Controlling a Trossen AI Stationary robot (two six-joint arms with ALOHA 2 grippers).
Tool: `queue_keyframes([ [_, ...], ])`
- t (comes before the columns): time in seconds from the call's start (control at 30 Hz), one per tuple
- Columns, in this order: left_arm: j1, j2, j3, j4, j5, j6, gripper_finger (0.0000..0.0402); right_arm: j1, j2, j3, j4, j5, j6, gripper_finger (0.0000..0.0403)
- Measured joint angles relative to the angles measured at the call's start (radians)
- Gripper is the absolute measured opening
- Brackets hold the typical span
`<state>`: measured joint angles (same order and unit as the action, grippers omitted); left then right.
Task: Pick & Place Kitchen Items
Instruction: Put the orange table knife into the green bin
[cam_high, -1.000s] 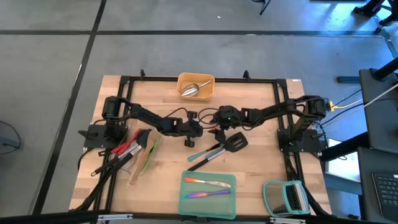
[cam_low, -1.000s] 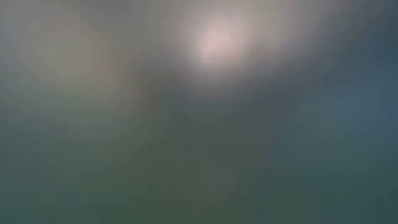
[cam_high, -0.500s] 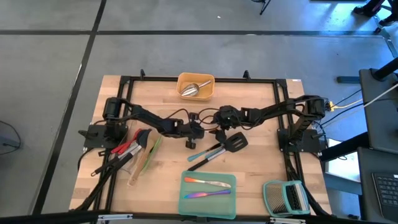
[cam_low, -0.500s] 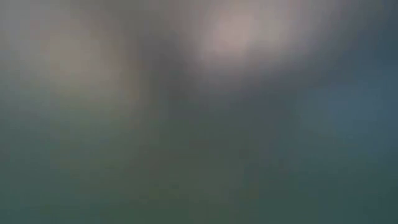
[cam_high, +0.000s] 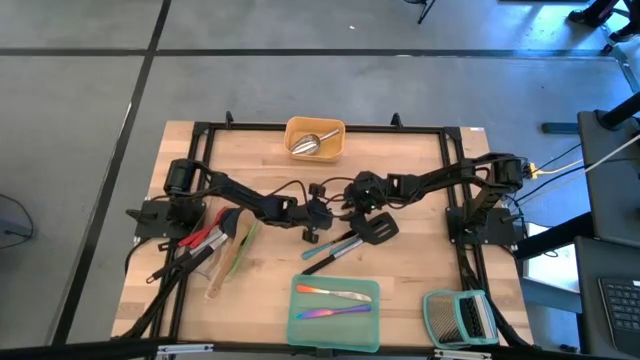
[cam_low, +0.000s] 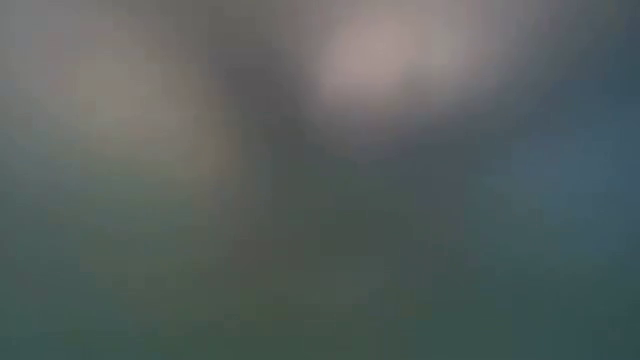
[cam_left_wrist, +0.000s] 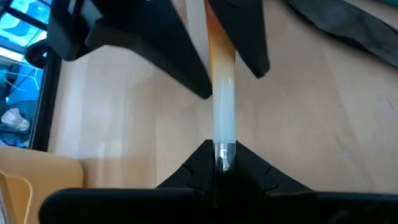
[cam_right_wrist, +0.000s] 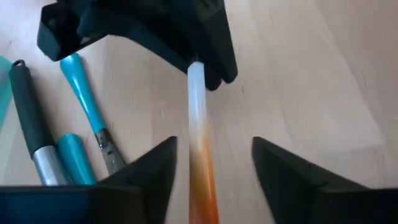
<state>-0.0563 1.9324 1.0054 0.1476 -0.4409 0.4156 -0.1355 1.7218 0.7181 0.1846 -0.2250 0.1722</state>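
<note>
Since a second ago, both grippers have edged toward the teal tray (cam_high: 334, 312). Left gripper (cam_left_wrist: 217, 155) clamps the clear-and-orange rod-shaped handle (cam_left_wrist: 222, 106); right gripper (cam_right_wrist: 211, 155) straddles its other end, fingers apart.

Low view showing only blur: pale glow brightening upper centre, grey-green haze spreading elsewhere; no object, arm discernible.
</note>
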Motion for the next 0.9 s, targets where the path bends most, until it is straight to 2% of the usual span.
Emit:
queue_keyframes([
  [0.2, 0.0, -0.002, 0.002, 0.014, 0.052, 0.001, 0.0032, 0.006, 0.0, 0.007, 0.016, -0.102, 0.026, 0.0041],
  [0.23, -0.001, -0.004, 0.002, 0.014, 0.049, -0.001, 0.0023, 0.005, 0.0, 0.008, 0.015, -0.115, 0.024, 0.0024],
  [0.37, -0.001, -0.004, 0.002, 0.012, 0.025, -0.002, 0.002, 0.006, 0.0, 0.011, 0.012, -0.111, 0.026, 0.0019],
  [0.6, -0.001, -0.004, 0.002, 0.009, 0.04, -0.027, 0.0026, 0.006, 0.001, 0.012, 0.009, -0.114, 0.03, 0.0019],
  [0.9, -0.015, -0.028, 0.002, 0.019, -0.01, -0.084, 0.0127, 0.007, 0.0, 0.013, 0.013, -0.122, 0.03, 0.0019],
])
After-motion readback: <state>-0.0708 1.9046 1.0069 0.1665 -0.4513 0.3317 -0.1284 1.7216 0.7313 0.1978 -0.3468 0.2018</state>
